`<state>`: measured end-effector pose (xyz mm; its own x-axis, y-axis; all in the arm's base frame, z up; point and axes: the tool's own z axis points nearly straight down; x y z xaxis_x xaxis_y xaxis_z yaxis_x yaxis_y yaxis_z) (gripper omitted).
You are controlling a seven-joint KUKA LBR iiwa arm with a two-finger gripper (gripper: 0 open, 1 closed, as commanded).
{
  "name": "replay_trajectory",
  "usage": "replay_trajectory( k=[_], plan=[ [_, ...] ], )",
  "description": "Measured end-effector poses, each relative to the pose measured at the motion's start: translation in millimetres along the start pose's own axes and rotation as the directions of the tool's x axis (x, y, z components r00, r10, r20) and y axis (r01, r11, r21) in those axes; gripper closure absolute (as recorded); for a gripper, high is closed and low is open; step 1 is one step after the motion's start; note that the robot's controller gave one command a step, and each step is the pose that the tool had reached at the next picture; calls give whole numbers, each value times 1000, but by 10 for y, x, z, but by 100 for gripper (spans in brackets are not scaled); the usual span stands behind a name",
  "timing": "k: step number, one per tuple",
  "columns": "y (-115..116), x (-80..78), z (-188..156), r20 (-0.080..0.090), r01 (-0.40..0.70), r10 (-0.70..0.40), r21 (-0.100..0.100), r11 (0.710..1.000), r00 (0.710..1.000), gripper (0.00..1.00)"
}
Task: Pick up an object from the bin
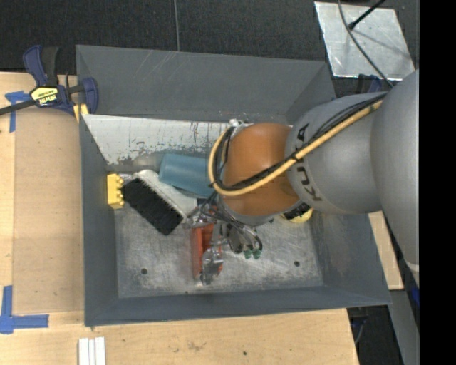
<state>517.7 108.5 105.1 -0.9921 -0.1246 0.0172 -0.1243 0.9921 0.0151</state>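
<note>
Lower centre of the grey bin [100, 271]: a narrow red object [197, 246], with the gripper [212, 262] low and just beside it, grip impossible to make out. To the upper left, a black block [151, 204], blue cup [184, 173] and yellow brick [115, 190].

A black backdrop [214, 25] is seen along the top, a crinkled silvery sheet [363, 43] is noted at upper right, crossed by a dark cable [370, 13], and soft, even light is cast throughout.
</note>
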Motion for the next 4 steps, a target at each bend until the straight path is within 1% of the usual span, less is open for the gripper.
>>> replay_trajectory(
  k=[4],
  plan=[
    [-5, 1, 1, 0, -1, 1, 0, 1000, 1000, 100]
  ],
)
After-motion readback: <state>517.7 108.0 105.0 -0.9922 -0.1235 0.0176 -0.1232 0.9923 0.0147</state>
